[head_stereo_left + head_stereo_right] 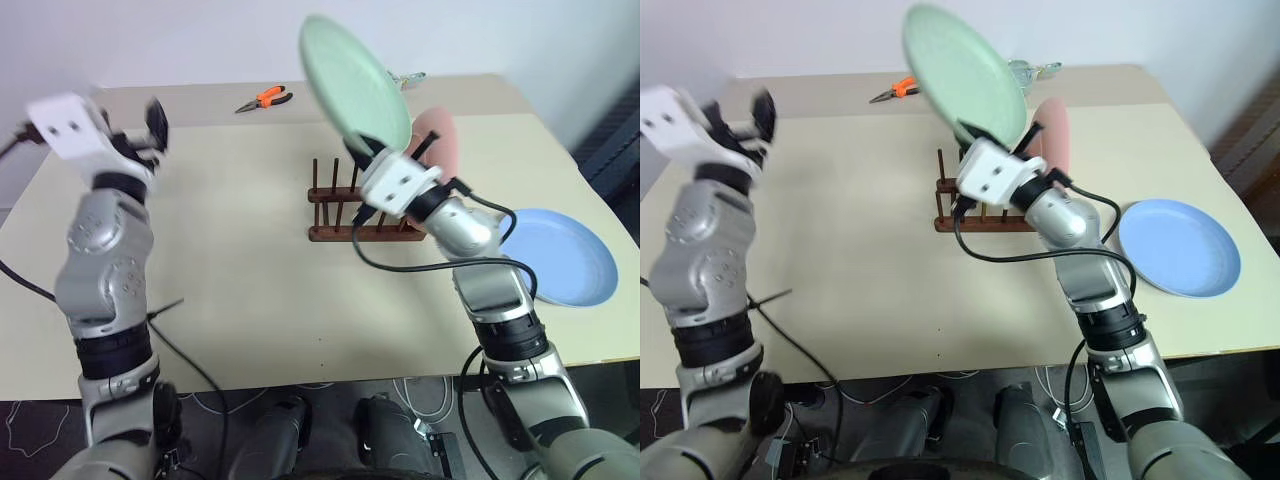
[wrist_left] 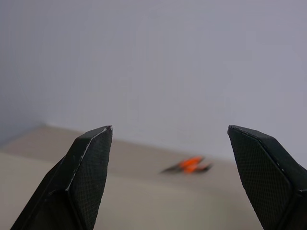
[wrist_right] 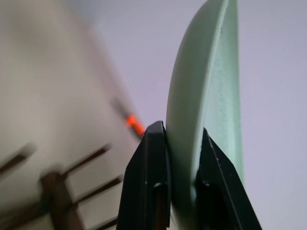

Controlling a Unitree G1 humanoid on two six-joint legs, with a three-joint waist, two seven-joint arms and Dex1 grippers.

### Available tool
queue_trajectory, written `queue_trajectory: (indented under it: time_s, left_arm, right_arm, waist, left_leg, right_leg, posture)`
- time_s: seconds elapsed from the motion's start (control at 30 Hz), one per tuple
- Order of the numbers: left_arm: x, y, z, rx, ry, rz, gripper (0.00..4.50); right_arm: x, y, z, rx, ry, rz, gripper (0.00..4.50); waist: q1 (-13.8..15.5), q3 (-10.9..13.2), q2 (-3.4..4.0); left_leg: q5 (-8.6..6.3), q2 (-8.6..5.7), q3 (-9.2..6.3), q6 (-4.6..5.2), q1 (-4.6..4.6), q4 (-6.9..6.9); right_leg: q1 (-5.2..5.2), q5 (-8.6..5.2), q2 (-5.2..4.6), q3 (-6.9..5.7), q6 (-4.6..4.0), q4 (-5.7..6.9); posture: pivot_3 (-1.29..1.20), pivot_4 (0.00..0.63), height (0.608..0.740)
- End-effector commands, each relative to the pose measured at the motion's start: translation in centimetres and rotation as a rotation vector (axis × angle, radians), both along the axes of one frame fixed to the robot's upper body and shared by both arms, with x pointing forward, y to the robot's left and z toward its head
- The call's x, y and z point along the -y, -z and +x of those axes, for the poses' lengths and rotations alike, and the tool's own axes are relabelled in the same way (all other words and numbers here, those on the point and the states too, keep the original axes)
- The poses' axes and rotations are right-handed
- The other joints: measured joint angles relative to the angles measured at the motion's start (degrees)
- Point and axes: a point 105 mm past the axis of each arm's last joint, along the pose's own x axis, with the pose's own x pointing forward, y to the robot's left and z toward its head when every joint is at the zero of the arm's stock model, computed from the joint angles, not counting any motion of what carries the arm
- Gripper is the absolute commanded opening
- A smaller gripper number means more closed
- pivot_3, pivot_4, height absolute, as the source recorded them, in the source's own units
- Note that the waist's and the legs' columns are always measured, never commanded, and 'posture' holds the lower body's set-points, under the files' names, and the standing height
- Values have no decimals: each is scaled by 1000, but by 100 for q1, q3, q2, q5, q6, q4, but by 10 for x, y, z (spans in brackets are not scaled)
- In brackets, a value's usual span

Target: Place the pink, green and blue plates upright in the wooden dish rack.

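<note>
My right gripper [image 3: 180, 127] is shut on the lower rim of the mint green plate [image 1: 352, 80] and holds it tilted in the air above the wooden dish rack [image 1: 345, 205]. The pale pink plate [image 1: 442, 140] stands upright at the rack's right end, just behind that gripper. To the right of the rack, the light blue plate [image 1: 560, 258] lies flat on the table. My left gripper [image 2: 169, 129] is raised over the table's left side, far from the rack, open with nothing between its fingers.
Orange-handled pliers [image 1: 264, 99] lie near the table's far edge, left of the green plate. A small clear, greenish object [image 1: 410, 77] sits at the far edge behind the plate. The beige table [image 1: 240, 260] spreads between the left arm and the rack.
</note>
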Motion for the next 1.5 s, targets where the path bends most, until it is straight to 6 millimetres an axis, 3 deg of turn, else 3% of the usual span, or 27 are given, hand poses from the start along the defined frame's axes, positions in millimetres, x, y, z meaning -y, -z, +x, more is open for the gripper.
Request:
queue_trajectory:
  time_s: [0.03, 0.2, 0.3, 0.8, 1.27, 1.37, 1.5]
  left_arm:
    - [36, 28, -4, -14, 144, 141, 3915]
    - [71, 82, -16, -89, 310, 231, 3915]
    - [77, 95, -19, -112, 347, 212, 3915]
    - [96, 111, -34, -147, 481, 243, 3915]
    - [118, 118, -47, -161, 613, 317, 3915]
    - [118, 120, -48, -161, 617, 326, 3945]
    - [119, 120, -48, -159, 620, 330, 3945]
  right_arm:
    - [10, -21, -24, -120, -129, 288, 170]
    - [17, -5, -34, -358, -172, 580, 170]
    - [17, 5, -37, -440, -160, 649, 170]
    - [20, 16, -27, -569, -127, 771, 170]
    - [15, 35, 9, -764, -44, 758, 170]
    - [15, 36, 11, -759, -33, 731, 1281]
    - [13, 29, 9, -678, -20, 645, 3145]
  waist:
    - [15, 0, 0]
    - [-9, 2, 7]
    - [-19, 5, 21]
    - [-17, 2, 29]
    - [-27, 4, 34]
    - [-20, 5, 36]
    - [-17, 5, 36]
  left_leg:
    - [-2, -1, -2, 3, -1, 2]
    - [-14, 0, -5, 23, 0, 1]
    - [-20, 3, -4, 33, 0, -6]
    - [-20, 7, -2, 34, -1, -12]
    - [-20, 8, -1, 34, -1, -14]
    - [-20, 8, -1, 34, -1, -14]
    - [-20, 7, -1, 35, -2, -13]
  right_leg:
    - [2, 0, 0, 0, 0, -2]
    - [1, 2, -8, 2, -5, -1]
    - [-10, 5, -8, 5, -10, 6]
    - [-14, 5, -6, 3, -11, 6]
    - [-15, 5, -6, 3, -11, 6]
    - [-15, 5, -6, 3, -11, 6]
    - [-15, 5, -7, 3, -11, 4]
  posture:
    - [0, 150, 740]
    - [0, 150, 740]
    - [0, 150, 740]
    - [0, 150, 740]
    - [0, 150, 740]
    - [0, 150, 740]
    - [0, 150, 740]
